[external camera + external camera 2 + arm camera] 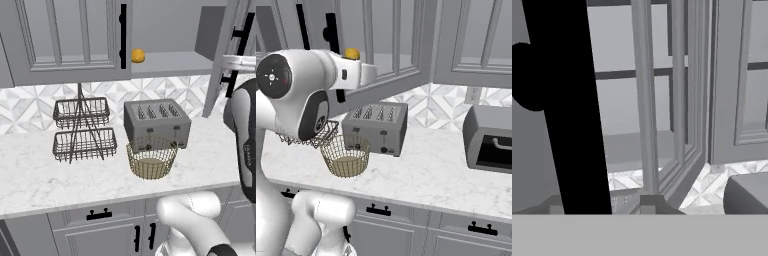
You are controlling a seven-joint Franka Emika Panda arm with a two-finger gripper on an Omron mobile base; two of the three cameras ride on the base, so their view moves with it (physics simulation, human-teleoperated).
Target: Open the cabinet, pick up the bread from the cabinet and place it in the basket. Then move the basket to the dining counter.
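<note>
Hand — raised at upper-cabinet height beside the swung-out door [223, 60] of the cabinet [165, 62]; its fingertips are hidden in both base views and cropped in the hand view, so whether the fingers are spread or pressed together cannot be told. Nothing can be seen held.

Door handle [567, 105] — long black vertical bar, very close in the hand view, with the recessed panel of the door just beyond it. In the left base view the same door stands open at the right, edge-on, its black bar facing the arm.

Cabinet — grey wall unit; left door [70, 35] shut, right bay open, showing a bare grey shelf.

Bread [138, 55] — small round orange-yellow bun, resting on the cabinet shelf at the left edge of the open bay, just beside the black handle of the shut door. Seen also in the right base view, above the arm's forearm.

Basket [151, 158] — round gold-tan wire bowl with a solid tan bottom, upright on the marble worktop [40, 185], just in front of the toaster.

Toaster [156, 122] — grey, four slots, behind the basket, near the tiled wall.

Two-tier rack [82, 130] — dark wire, left of the toaster, close beside the basket.

Grey appliance [488, 137] — boxy, with a front bar handle, at the right end of the worktop.
</note>
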